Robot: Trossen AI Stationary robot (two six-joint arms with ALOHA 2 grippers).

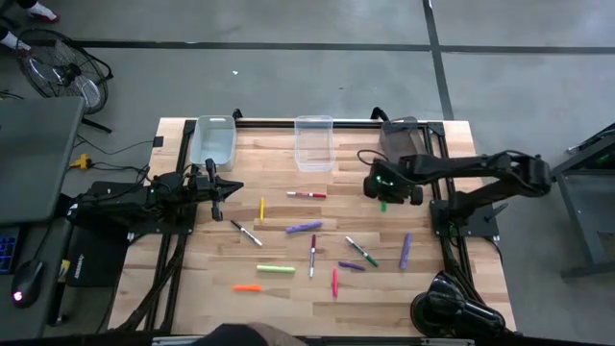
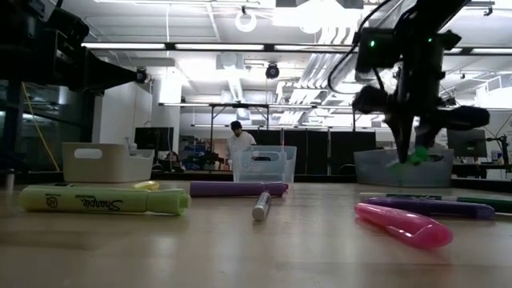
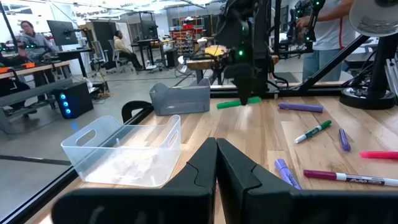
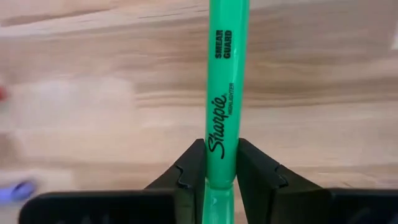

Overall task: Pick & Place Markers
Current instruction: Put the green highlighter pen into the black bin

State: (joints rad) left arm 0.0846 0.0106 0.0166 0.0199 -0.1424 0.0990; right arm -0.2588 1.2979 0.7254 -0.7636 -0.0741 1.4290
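My right gripper [image 4: 221, 163] is clamped on the green marker [image 4: 225, 93], held just above the table [image 1: 279, 298] near the grey bin [image 1: 399, 135], other markers [image 1: 304, 227] lie scattered mid-table, and my left gripper [image 3: 216, 163] waits with fingers together by the left bin [image 1: 212, 141].

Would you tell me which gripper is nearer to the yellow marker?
Left. The left gripper is shut just beside the yellow marker, while the right gripper is across the table, holding the green highlighter.
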